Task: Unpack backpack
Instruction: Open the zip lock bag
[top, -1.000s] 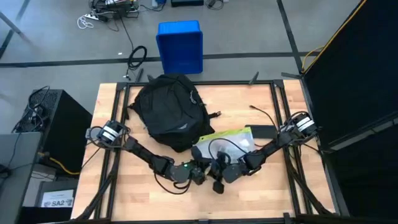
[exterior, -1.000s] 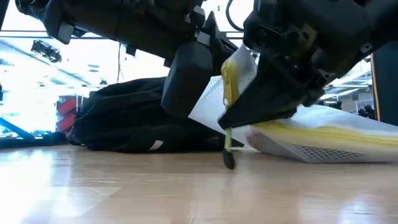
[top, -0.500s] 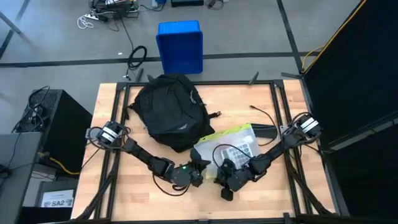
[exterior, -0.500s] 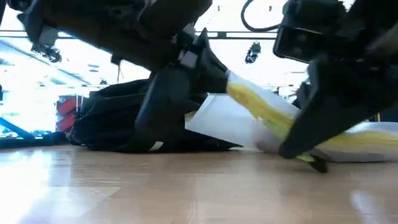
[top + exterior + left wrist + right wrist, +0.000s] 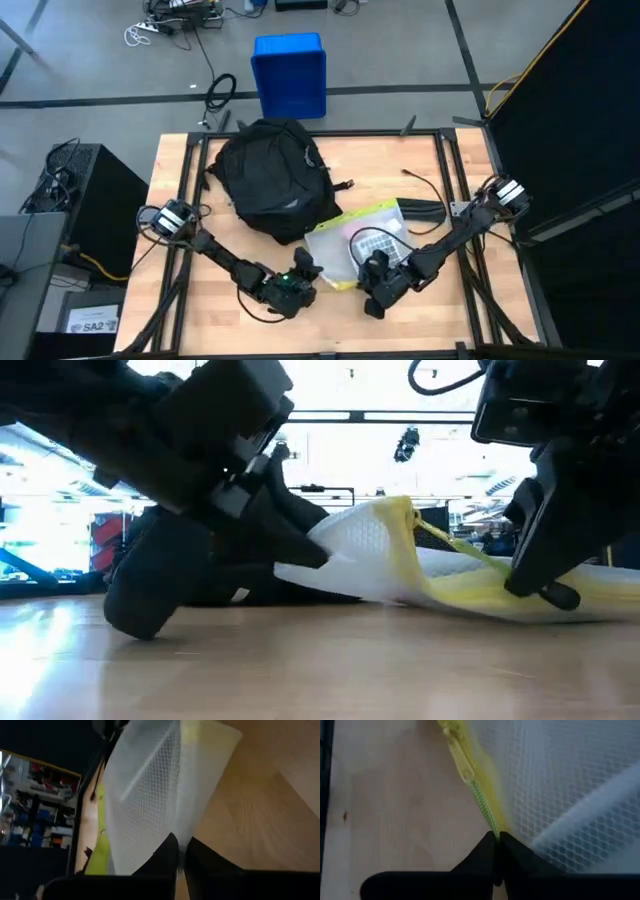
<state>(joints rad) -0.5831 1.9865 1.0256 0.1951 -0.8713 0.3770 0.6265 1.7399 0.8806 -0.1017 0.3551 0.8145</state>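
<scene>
The backpack (image 5: 272, 180) lies on the wooden surface (image 5: 460, 310), toward its far side. Just in front of it lies a white mesh pouch (image 5: 358, 245) with a yellow zipper edge, one corner touching the backpack.

The left tool (image 5: 181, 851) is closed on the pouch's near corner, with mesh fabric pinched between its fingers. This looks meant to anchor the pouch so it cannot slide.

The right tool (image 5: 497, 839) is at the pouch's near edge, beside the left one. Its fingers are pressed together on the green cord (image 5: 485, 806) that hangs from the yellow zipper slider (image 5: 460, 757). With one corner held and the pull gripped, the pair seem set to draw the zipper open. In the low view the pouch's near side is lifted slightly off the surface between the two tools.
</scene>
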